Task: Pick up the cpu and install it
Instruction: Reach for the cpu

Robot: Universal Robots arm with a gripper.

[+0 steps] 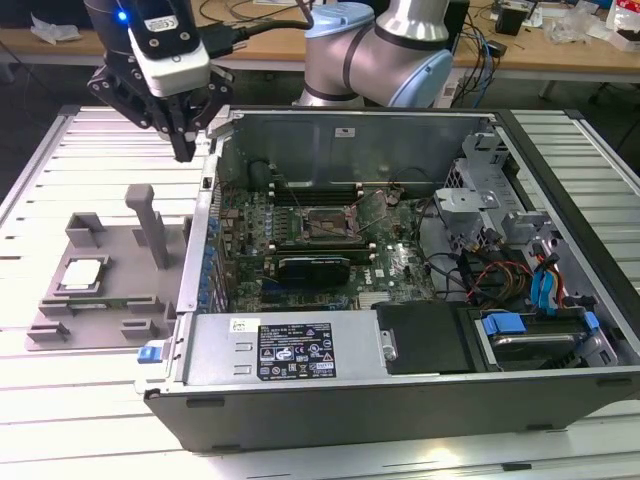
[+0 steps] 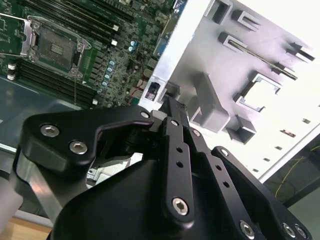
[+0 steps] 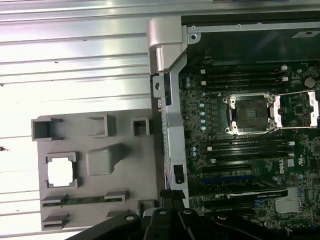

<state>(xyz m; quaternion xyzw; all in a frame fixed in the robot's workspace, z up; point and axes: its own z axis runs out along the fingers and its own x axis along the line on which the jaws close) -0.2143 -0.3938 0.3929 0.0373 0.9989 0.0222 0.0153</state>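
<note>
case (image 1: 400, 410): open computer case on the slatted table (image 1: 60, 420), motherboard (image 1: 395, 270) facing up.
arm (image 1: 380, 50): we see it reach in from behind the case, wrist aiming the tool straight down.
tray (image 1: 110, 300) (image 3: 130, 165): grey fixture tray, just beside the case wall on the exterior view's left.
gripper (image 1: 184, 152) (image 2: 167, 100) (image 3: 172, 195): fingers pressed together, nothing in them; hangs above that wall, between tray and motherboard.
socket (image 1: 325, 222) (image 2: 55, 47) (image 3: 248, 114): on the motherboard, lid swung open.
cpu (image 1: 82, 272) (image 3: 61, 171): small flat square, silvery-white top, thin darker rim. We see it flat in a square tray pocket, well apart from the gripper, no contact.
</note>
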